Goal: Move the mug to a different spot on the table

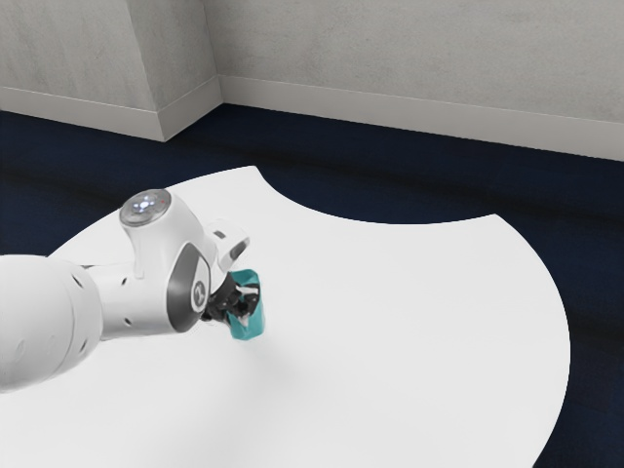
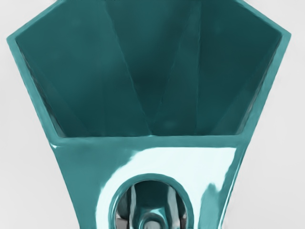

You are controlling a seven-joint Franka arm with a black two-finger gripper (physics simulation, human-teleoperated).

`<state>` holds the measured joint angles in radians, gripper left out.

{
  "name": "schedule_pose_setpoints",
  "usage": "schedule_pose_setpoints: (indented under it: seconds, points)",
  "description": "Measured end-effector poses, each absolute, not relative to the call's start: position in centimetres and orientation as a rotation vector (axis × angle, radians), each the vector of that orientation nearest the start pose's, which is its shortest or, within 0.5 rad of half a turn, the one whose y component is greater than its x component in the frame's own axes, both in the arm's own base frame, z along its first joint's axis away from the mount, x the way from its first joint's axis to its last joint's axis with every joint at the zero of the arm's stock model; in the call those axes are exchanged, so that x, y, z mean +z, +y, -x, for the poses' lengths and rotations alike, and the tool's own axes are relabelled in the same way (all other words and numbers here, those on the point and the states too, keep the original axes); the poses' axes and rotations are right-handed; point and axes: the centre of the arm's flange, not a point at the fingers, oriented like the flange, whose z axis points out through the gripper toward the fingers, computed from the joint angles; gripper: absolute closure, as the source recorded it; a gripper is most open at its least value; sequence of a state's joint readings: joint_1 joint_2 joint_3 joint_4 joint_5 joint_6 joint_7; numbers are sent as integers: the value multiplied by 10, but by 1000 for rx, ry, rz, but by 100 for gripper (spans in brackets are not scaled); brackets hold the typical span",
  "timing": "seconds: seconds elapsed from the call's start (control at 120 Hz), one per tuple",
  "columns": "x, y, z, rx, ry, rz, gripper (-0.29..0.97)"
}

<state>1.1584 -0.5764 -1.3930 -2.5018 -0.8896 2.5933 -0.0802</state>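
A teal mug (image 1: 253, 320) with faceted walls sits at the end of my arm, over the white table (image 1: 409, 322) toward the exterior view's left. My gripper (image 1: 237, 307) is shut on the mug at its handle side, and its dark fingers (image 1: 244, 310) show against the teal wall. The arm's white body hides part of the hand. In the wrist view the mug (image 2: 152, 86) lies straight under the hand, its hollow inside open to the camera and its round handle (image 2: 151, 202) nearest the hand. Whether the mug's base touches the table, I cannot tell.
The round white table spreads wide toward the exterior view's right and front. Its curved far edge (image 1: 390, 222) drops to a dark blue floor (image 1: 419, 166). Light walls (image 1: 390, 49) stand behind.
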Motion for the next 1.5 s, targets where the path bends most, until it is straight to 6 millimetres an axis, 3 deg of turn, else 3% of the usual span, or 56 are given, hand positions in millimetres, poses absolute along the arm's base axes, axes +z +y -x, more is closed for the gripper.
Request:
schedule_pose_setpoints:
  seconds: [0.15, 0.292, 0.467, 0.708, 1.117, 1.5]
  points:
    - [355, -50, -481, -621, -866, 2991, 65]
    - [338, -41, -489, -667, -864, 2936, 65]
    - [335, -35, -493, -811, -838, 2853, 66]
    - [302, -54, -471, -930, -810, 2744, 66]
    - [271, -71, -449, -977, -835, 2685, 65]
    - [266, -74, -449, -973, -861, 2696, 65]
